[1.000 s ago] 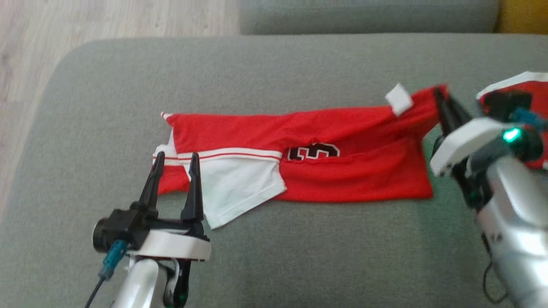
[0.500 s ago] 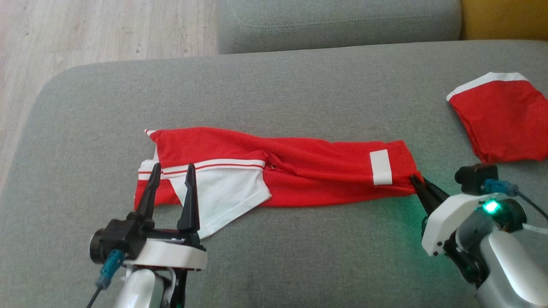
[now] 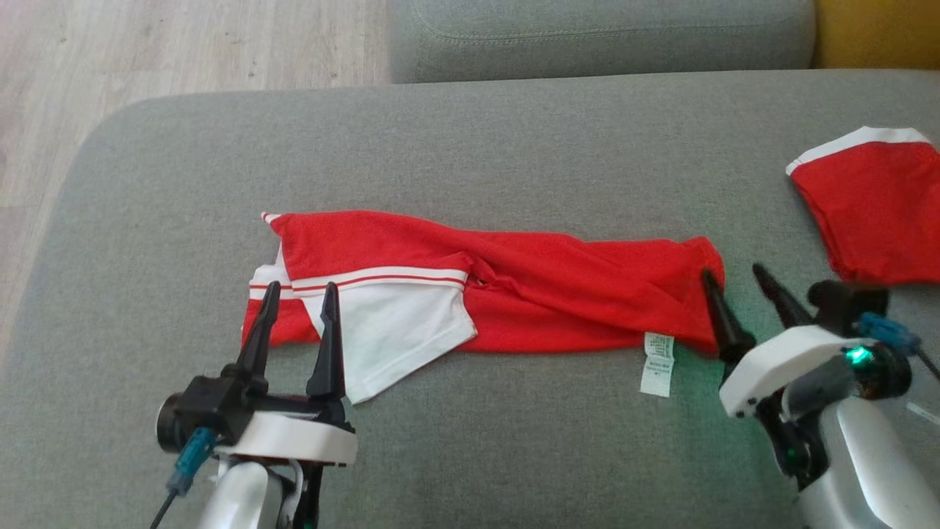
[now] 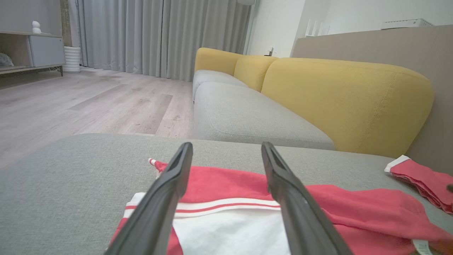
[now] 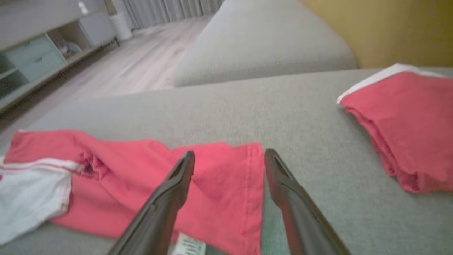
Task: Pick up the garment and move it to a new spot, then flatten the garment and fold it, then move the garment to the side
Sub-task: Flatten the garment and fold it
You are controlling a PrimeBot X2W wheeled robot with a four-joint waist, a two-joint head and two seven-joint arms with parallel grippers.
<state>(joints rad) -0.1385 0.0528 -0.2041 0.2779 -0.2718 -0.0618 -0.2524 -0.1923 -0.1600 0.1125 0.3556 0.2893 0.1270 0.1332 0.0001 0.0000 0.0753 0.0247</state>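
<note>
on cushion (image 3: 470,147), garment (image 3: 558,294) runs left-right, white end left; left pincer (image 3: 302,286), right pincer (image 3: 731,270) spread.

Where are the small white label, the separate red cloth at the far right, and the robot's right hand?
white label (image 3: 657,365): head view, middle of the tag lying on the sofa.
separate red cloth (image 3: 874,220): head view, its red middle.
right hand (image 3: 731,272): head view, midway between its two spread fingertips.

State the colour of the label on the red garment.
The small rectangular fabric label is white, faintly printed; clearest in head view.
</note>
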